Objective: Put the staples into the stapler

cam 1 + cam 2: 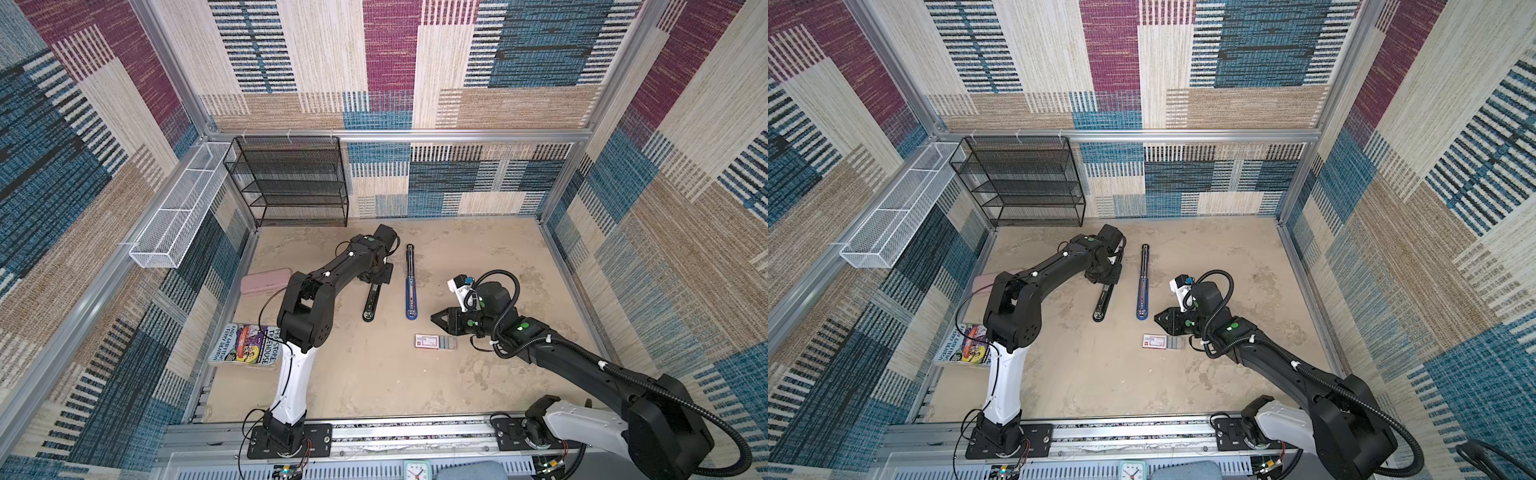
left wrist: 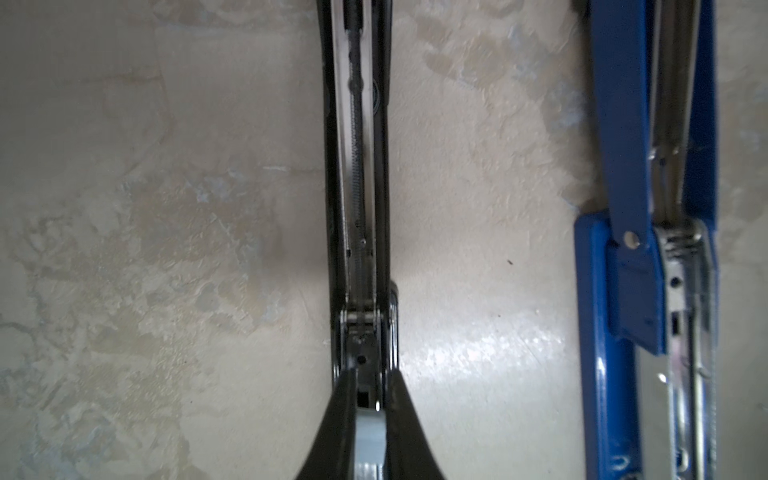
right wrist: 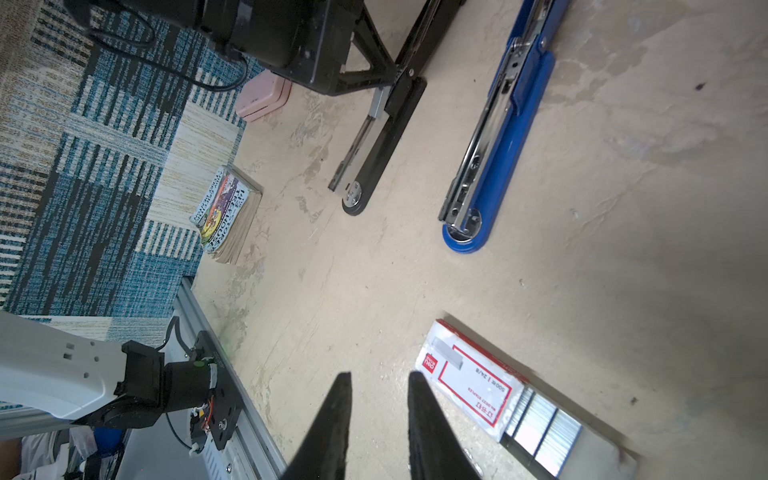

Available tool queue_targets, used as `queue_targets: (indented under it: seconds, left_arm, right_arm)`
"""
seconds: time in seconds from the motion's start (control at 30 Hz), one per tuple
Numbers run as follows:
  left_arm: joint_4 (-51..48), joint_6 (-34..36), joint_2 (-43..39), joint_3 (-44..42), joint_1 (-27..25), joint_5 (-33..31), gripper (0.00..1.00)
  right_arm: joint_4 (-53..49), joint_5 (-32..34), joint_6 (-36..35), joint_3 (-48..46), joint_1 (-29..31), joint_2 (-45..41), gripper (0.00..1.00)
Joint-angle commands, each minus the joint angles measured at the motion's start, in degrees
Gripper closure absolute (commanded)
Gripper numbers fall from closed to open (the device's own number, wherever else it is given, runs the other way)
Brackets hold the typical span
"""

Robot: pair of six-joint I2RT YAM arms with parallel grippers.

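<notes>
Our left pincer clamped narrowly on a grey strip of staples at the black stapler, just past its hinge, its rail open on the counter; the blue stapler lay beside it, unheld. The other staples sat in their tray, half out of the white box, near our empty, slightly parted right pincer. We had judged it best to pinch one strip by its sides, lift it level, then match the rail.

In both top views, the left arm conceals the hinge section of the long black metal stapler and, in a top view, half the pink oblong case. The left wrist view crops the long blue metal stapler.
</notes>
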Motion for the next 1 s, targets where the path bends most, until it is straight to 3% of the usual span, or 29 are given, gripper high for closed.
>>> queue_targets:
  seconds: [0.0, 0.97]
  left_arm:
    - [-0.5, 0.8, -1.6, 0.0, 0.0, -0.4, 0.98]
    - [-0.8, 1.1, -0.2, -0.8, 0.0, -1.1, 0.98]
  right_arm:
    - [0.7, 0.1, 0.2, -0.2, 0.0, -0.3, 0.72]
    - [1.0, 0.0, 0.5, -1.0, 0.0, -1.0, 0.72]
